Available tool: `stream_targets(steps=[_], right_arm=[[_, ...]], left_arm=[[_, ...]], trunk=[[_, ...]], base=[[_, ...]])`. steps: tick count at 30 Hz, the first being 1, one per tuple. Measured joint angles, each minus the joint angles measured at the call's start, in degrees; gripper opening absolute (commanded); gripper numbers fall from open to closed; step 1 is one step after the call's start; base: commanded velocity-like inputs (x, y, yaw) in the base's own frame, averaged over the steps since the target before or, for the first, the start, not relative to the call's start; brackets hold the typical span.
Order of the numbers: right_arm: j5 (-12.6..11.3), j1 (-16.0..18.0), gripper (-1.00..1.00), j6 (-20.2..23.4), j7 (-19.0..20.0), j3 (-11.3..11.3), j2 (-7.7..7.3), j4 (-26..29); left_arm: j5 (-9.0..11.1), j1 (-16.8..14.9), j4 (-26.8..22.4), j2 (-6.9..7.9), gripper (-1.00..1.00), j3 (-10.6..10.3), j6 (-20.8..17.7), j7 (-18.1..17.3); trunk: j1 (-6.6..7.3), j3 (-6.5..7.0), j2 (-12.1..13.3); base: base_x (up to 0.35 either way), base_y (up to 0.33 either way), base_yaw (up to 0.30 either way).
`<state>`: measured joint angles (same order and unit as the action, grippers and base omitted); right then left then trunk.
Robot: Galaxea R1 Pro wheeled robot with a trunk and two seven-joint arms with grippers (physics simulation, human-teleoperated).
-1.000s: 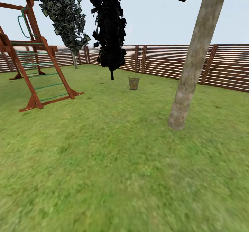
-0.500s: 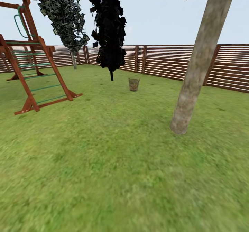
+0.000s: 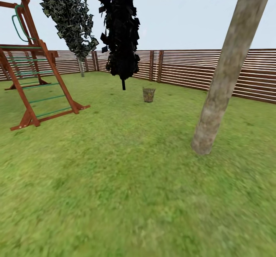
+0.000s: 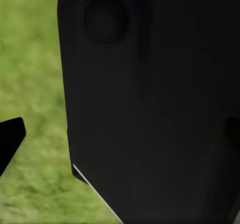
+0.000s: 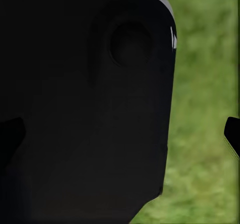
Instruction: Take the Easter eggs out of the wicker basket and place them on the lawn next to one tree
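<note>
The wicker basket (image 3: 148, 94) stands far off on the lawn (image 3: 126, 180), below a dark cypress-like tree. At this distance I cannot make out the Easter eggs in it. The tree (image 3: 220, 84) with the thick pale mottled trunk leans at the right, much nearer than the basket. In the left wrist view my left gripper (image 4: 120, 134) has one dark fingertip (image 4: 10, 140) at each side edge, wide apart and open over grass. In the right wrist view my right gripper (image 5: 120, 134) is likewise open, with a fingertip (image 5: 233, 134) at the edge. A black robot part covers the space between both pairs.
A wooden playset (image 3: 36, 77) with green rungs stands at the left. A brown slat fence (image 3: 184, 70) rings the garden behind the basket. The dark thin-trunked tree (image 3: 122, 38) and a second one (image 3: 73, 23) rise near the fence. Open grass stretches from me to the basket.
The whole picture has shifted: the pale trunk looms larger and further right, and the playset has slid left, so the camera has moved forward. Nothing in the garden has moved.
</note>
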<state>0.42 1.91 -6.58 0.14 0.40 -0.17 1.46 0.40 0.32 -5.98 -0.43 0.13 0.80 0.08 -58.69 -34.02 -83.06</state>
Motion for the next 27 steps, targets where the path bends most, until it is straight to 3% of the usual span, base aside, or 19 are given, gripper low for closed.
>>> stream_targets(steps=[18,27], right_arm=[[0.0,0.0,1.0,0.0,0.0,0.0,0.0,0.0],[0.0,0.0,1.0,0.0,0.0,0.0,0.0,0.0]], left_arm=[[0.0,0.0,0.0,0.0,1.0,0.0,0.0,0.0],[0.0,0.0,0.0,0.0,1.0,0.0,0.0,0.0]], trunk=[[0.0,0.0,0.0],[0.0,0.0,0.0]], base=[[0.336,0.0,-0.006],[0.336,0.0,-0.191]])
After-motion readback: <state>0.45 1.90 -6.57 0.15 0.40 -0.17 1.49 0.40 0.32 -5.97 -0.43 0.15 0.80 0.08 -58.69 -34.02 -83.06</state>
